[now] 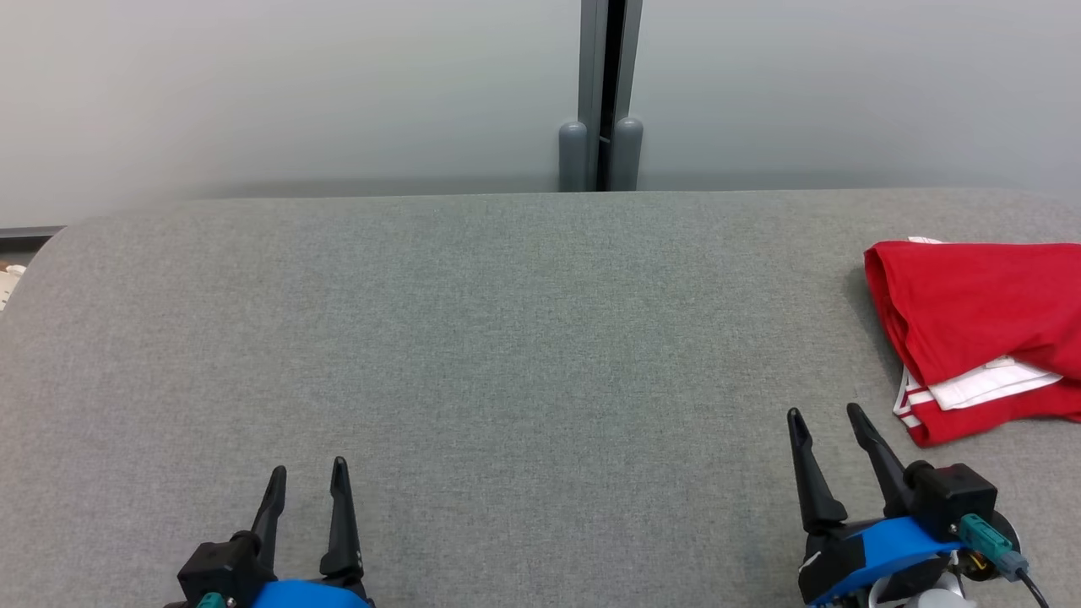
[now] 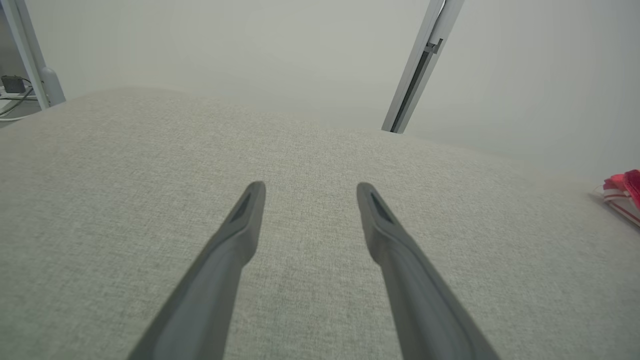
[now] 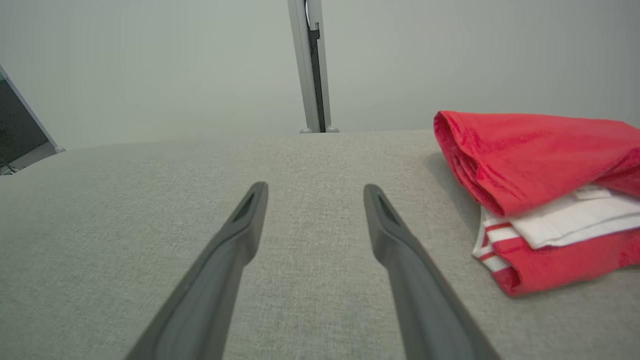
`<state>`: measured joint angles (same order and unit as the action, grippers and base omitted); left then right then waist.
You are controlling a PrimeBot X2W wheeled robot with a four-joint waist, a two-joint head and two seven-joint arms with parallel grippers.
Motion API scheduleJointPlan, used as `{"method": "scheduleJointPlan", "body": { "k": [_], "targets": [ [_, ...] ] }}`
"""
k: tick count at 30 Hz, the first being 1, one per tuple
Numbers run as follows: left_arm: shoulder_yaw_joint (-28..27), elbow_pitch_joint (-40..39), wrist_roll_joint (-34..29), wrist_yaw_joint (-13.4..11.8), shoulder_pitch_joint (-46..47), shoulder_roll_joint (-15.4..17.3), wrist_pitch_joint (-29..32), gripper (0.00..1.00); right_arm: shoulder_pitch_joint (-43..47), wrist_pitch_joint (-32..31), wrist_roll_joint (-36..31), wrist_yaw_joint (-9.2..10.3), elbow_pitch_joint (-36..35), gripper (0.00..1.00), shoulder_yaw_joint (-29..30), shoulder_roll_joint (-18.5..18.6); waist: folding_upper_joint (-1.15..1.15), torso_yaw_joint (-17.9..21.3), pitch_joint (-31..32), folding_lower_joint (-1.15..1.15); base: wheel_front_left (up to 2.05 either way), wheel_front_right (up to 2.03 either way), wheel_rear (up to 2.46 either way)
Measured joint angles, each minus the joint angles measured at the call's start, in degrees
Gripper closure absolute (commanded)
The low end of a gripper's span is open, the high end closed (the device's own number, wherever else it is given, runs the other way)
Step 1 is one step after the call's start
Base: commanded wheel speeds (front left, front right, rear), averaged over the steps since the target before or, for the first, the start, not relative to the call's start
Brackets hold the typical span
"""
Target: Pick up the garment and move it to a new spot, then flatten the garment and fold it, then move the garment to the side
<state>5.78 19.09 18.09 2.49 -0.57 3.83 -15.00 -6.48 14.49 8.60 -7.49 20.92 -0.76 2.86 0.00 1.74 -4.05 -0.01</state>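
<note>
Left gripper [image 1: 309, 464]: low at the near left of the head view, jaws wide apart, holding nothing.
Left fingers [image 2: 227, 250]: in the left wrist view both dark fingers reach out over bare grey cloth, with a broad gap between the tips; I cannot tell whether they touch the cloth.
Right gripper [image 1: 823, 409]: low at the near right, jaws also spread wide and empty, fingers leaning a little to the left in the head view.
Right fingers [image 3: 405, 260]: in the right wrist view they lie over bare cloth, with the garment off to their right side.
Garment [image 1: 971, 321]: red with white striped trim, folded into a loose bundle; it lies on the top's far right, cut by the head view's right edge.
Garment and right gripper: near each other but apart, with grey cloth between them.
Garment and left gripper: well apart.
Top [image 1: 507, 338]: grey woven fabric with a rounded far edge.
Behind: a pale wall with a grey post [image 1: 601, 84].
</note>
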Motion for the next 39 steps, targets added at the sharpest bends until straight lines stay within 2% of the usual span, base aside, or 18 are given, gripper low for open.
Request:
{"method": "scheduleJointPlan", "body": {
  "k": [23, 24, 30, 39],
  "targets": [
    [1.19, 0.22, -0.22, 0.05, -0.36, -0.42, 0.00, 0.00, 0.78, 0.42, -0.62, 0.00, -0.18, 0.00, -1.85, -0.01, 0.00, -0.20, 1.33, 0.01, 0.00, 0.00, 0.00],
    [1.23, 0.23, -0.24, 0.04, -0.36, -0.42, 0.01, 1.00, 0.76, 0.45, -0.38, 0.00, -0.40, 1.00, -1.92, -0.01, 0.00, -0.19, 1.38, 0.01, 0.00, 0.00, 0.00],
    [1.12, 2.59, 0.80, 0.05, -1.29, -0.62, 0.63, 1.00, 1.75, -0.29, 0.45, 0.00, 2.05, 1.00, -1.97, -0.11, 0.00, -0.22, 1.44, 0.01, 0.00, 0.00, 0.00],
    [-0.48, 1.99, 10.50, 0.58, -1.28, -0.65, 3.53, 1.00, 1.91, -3.08, 11.55, 0.00, 1.16, 1.00, -0.73, -0.13, 0.00, -0.35, 1.64, 0.01, 0.00, 0.00, 0.00]
  ]
}}
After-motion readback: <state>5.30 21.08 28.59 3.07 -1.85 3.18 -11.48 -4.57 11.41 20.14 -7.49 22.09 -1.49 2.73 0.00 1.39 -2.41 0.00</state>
